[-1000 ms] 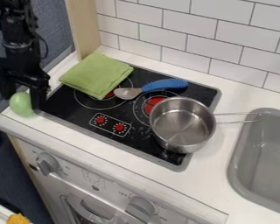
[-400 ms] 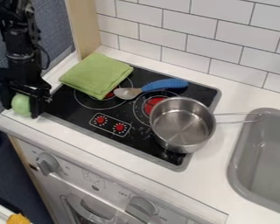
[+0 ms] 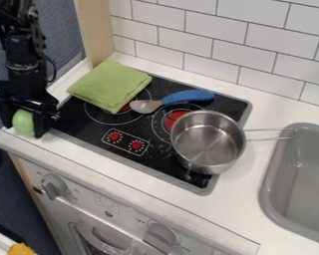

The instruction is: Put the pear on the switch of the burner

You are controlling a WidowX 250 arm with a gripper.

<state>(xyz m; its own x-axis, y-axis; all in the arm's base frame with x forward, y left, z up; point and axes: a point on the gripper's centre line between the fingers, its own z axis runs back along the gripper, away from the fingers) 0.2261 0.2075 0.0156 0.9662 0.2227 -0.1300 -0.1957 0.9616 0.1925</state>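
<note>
While the black tool (image 3: 25,122) hangs down over the near left corner of the white worktop (image 3: 245,209), the green pear (image 3: 23,122) is at its lower end, just beside the corner of the black cooktop (image 3: 76,115). The tool is still well open, but whether it has a firm hold of the pear, I cannot tell. The pear is off the burner switches, two red knobs (image 3: 136,145) set in a white-outlined panel near the cooktop's front edge, to the right of the pear. A green cloth (image 3: 109,84) lies folded over the far left part of the cooktop, covering some of one burner. To its right is a spoon with a blue handle (image 3: 187,96), its metal bowl (image 3: 145,106) close to the cloth. A steel saucepan (image 3: 207,142) stands upright on the right side of the cooktop, partly over a red-centred burner (image 3: 175,118), and its handle (image 3: 272,135) points right, the end over the rim of the grey sink (image 3: 272,199). Below the worktop, two grey dials (image 3: 54,186) show on the white front panel.
</note>
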